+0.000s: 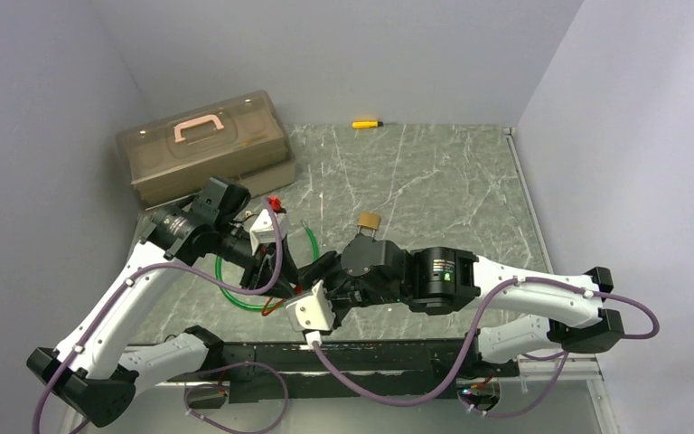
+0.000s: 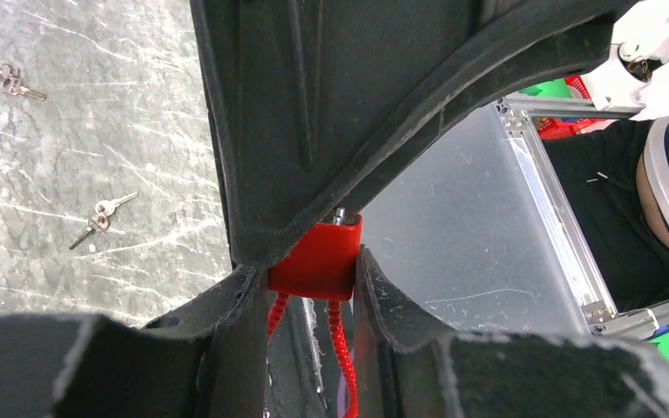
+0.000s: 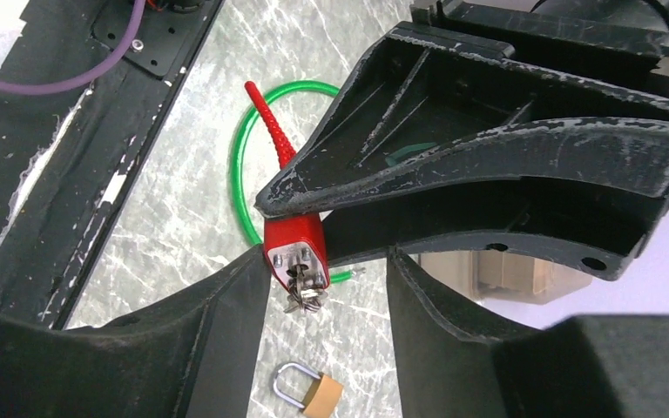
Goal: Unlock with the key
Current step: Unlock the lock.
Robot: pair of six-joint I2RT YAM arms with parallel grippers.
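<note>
The left gripper (image 2: 314, 280) is clenched on the red lock (image 3: 294, 237), pinching its body from both sides. It holds the lock in the air over the near edge of the table (image 1: 434, 181), a little left of the middle, with the red cable (image 2: 341, 366) trailing down from it. The right gripper (image 3: 324, 272) faces the lock's end with its jaws spread. What looks like the key (image 3: 305, 294) sticks out of that end and hangs in the gap between them, gripped by neither. The wrist view is too close to tell whether it is seated fully.

The step in hand seems to be passing the lock from the left gripper to the right. The next move probably calls for the right jaws to close on the lock's body. They would then hold the lock while the left gripper opens and lets go.

Counted:
- **Locks:** three, namely the red one, a green cable loop (image 3: 237, 165) lying under the grippers, and a brass padlock (image 1: 369, 221) toward the middle of the table.
- **Loose keys:** two key bunches (image 2: 9, 78) (image 2: 103, 215) on the table.
- **Other things:** one toolbox (image 1: 203, 145) in the far left corner and one yellow tool (image 1: 366, 123) at the far edge.
</note>
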